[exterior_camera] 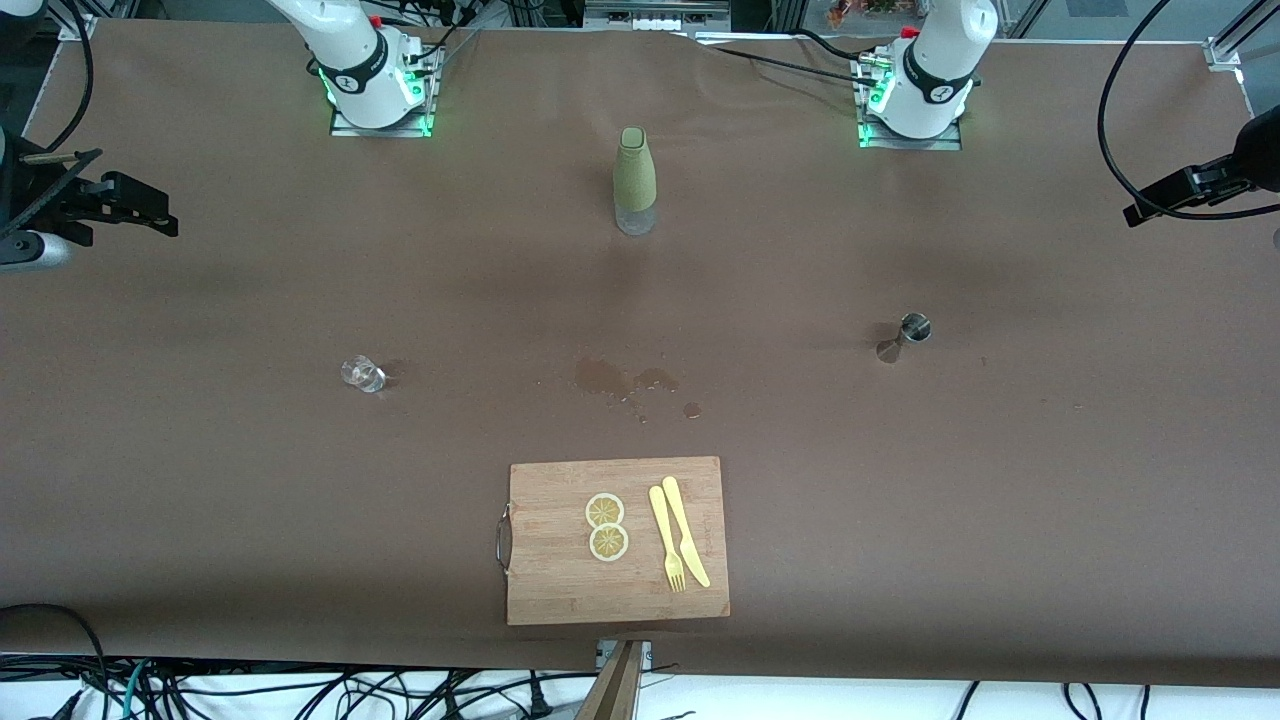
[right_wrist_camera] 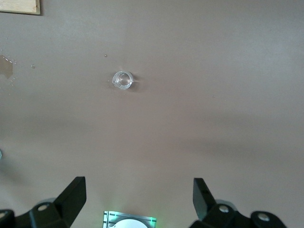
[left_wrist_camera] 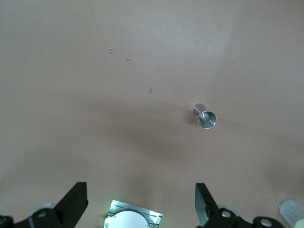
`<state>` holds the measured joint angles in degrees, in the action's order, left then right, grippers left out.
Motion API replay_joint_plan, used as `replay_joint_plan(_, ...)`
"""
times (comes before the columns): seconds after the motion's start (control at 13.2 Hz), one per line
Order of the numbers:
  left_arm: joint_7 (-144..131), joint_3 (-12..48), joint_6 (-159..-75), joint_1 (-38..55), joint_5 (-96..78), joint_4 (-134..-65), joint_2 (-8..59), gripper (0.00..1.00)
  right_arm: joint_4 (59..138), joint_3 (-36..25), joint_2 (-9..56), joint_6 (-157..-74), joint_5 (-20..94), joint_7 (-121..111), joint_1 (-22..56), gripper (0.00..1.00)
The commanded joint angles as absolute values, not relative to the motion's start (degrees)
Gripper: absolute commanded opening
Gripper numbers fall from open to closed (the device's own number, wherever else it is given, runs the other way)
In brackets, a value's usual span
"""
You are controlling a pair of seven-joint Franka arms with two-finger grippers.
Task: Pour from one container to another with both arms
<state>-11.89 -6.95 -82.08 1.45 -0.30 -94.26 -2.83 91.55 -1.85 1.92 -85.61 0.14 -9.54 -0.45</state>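
**Both arms up, jaws wide, containers untouched**

Brown cloth covered your table (exterior_camera: 200, 480) from end to end, with wet stains (exterior_camera: 622, 381) darkening it near the middle. Your two arms waited high above it. You had the left gripper (left_wrist_camera: 141, 204) hanging over the left arm's end of the table, its fingers (left_wrist_camera: 205, 199) spread wide with nothing between them. Below it stood the steel jigger (left_wrist_camera: 205, 117), upright with its open cup up, alone on the cloth. You had the right gripper (right_wrist_camera: 138, 197) over the right arm's end, its fingers (right_wrist_camera: 71, 192) also spread wide and empty. Below that one stood a small clear glass (right_wrist_camera: 122, 80), upright and open.

In the front view you could see the glass (exterior_camera: 362, 373) and the jigger (exterior_camera: 903, 337) well apart, with the stains between them. A bottle (exterior_camera: 634, 181) with a green sleeve and a clear base stood upright between the two arm bases, farther from the front camera than either container. Nearer to that camera lay a wooden cutting board (exterior_camera: 560, 590) with a metal handle. On it you had two lemon slices (exterior_camera: 606, 526) touching each other, and beside them a yellow fork (exterior_camera: 666, 538) and a yellow knife (exterior_camera: 685, 531) lying side by side.
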Motion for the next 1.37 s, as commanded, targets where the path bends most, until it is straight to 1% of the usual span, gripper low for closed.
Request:
replay_joint_plan(0.0, -10.2, -6.77, -81.91, 1.05, -0.79, -93.6, -2.99, 1.0, 90.7, -1.93, 1.58, -83.94, -0.09, -9.05, -0.35, 1.0)
replay_joint_plan(0.08, -10.2, -6.77, -81.91, 1.05, -0.79, -93.6, -2.99, 1.0, 90.7, -2.02, 1.58, -82.98, 0.0, -8.97, -0.35, 1.0)
replay_joint_plan(0.46, -9.84, -6.59, -81.74, 1.58, -0.44, -93.52, -2.99, 1.0, 90.7, -2.37, 1.76, -83.32, 0.09, -8.96, -0.44, 1.0)
replay_joint_plan(0.68, -4.32, -6.68, -82.35, 1.67, -0.18, -93.52, -2.9, 1.0, 90.7, -2.55, 1.85, -83.41, 0.18, -8.96, -0.88, 1.0)
replay_joint_plan(1.29, -4.13, -6.42, -82.35, 1.76, -0.26, -93.51, -2.81, 1.0, 90.27, -2.37, 1.93, -83.58, 0.09, -8.96, -0.7, 1.0)
